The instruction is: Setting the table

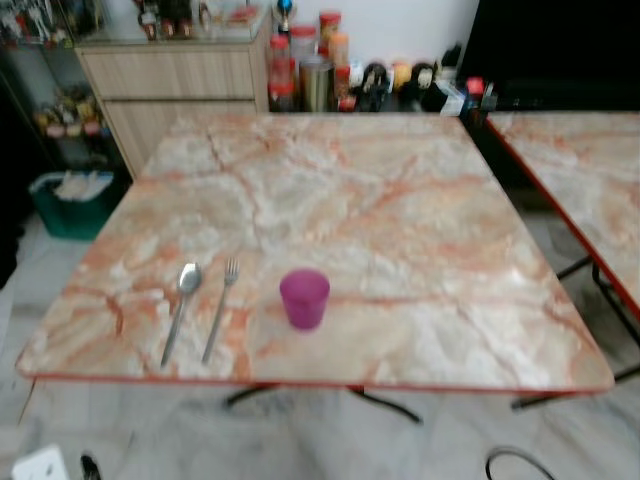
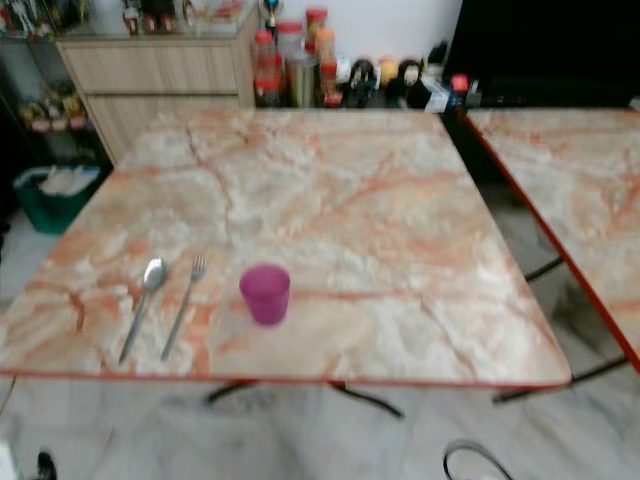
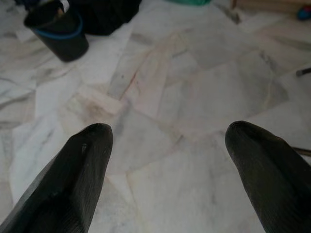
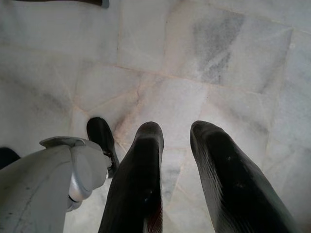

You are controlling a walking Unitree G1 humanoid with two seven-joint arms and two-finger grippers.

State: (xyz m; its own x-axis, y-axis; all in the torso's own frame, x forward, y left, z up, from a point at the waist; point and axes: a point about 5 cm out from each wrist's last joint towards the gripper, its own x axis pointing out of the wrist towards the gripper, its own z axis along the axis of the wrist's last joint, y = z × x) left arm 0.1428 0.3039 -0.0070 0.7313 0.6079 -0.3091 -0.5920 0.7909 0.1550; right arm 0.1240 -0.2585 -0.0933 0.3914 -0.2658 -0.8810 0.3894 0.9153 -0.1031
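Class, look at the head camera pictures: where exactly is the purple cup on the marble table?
The purple cup stands upright near the front edge of the marble table, toward the robot's left, just right of the fork, with the spoon on the fork's left.

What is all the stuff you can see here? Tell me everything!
Table: one, marble-patterned, in front.
Spoon: one, silver, table's near left.
Fork: one, silver, just right of the spoon.
Cup: one, purple, upright, right of the fork.
Second table: one, same pattern, far right.
Cabinet: one, wooden, behind left.
Jars: several, mixed colours, behind the table.
Bin: one, green, floor left.
Bucket: one, black, floor.
Left tool: open, above floor.
Right tool: open, above floor.
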